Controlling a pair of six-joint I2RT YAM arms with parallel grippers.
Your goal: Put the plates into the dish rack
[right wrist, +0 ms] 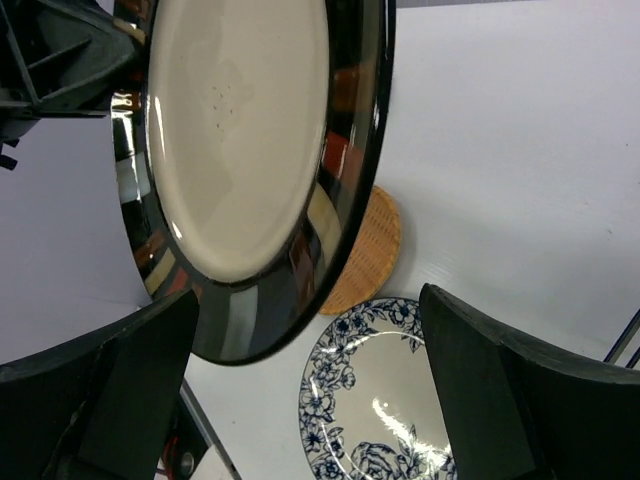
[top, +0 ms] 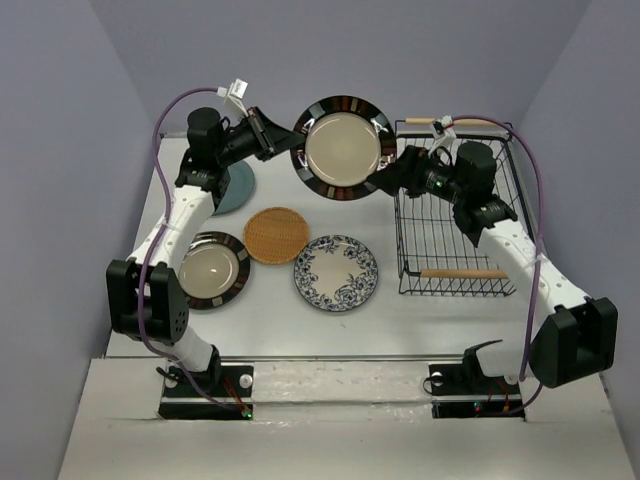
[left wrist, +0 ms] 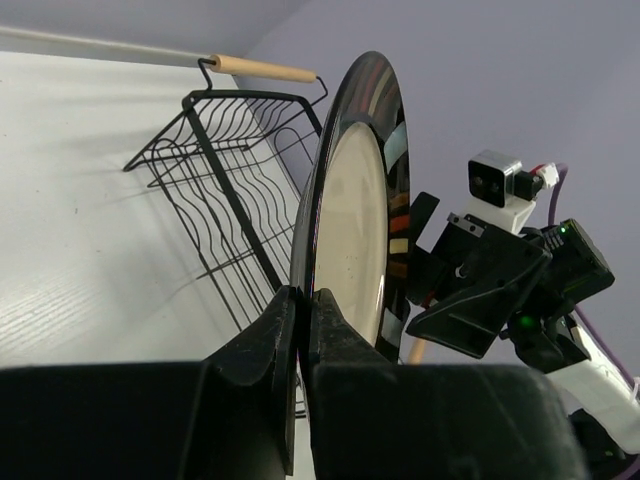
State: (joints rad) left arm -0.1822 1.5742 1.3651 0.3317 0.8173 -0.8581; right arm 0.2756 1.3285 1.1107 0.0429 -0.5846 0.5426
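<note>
I've got L gripper [top: 284,140] pinched shut on striped plate [top: 343,147] at its 9 o'clock rim, plate held upright above table [top: 420,325]. R gripper [top: 386,182] is spread wide at plate's 4 o'clock, rim btwn fingers, contact unclear. Dish rack [top: 462,272] is at plate's 4 o'clock.

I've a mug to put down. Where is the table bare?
Bare: the near table strip in front of the floral plate, and the gap between that plate and the rack. Crowded: left-centre, where the orange wicker mat, teal plate and lying striped plate cluster.
</note>
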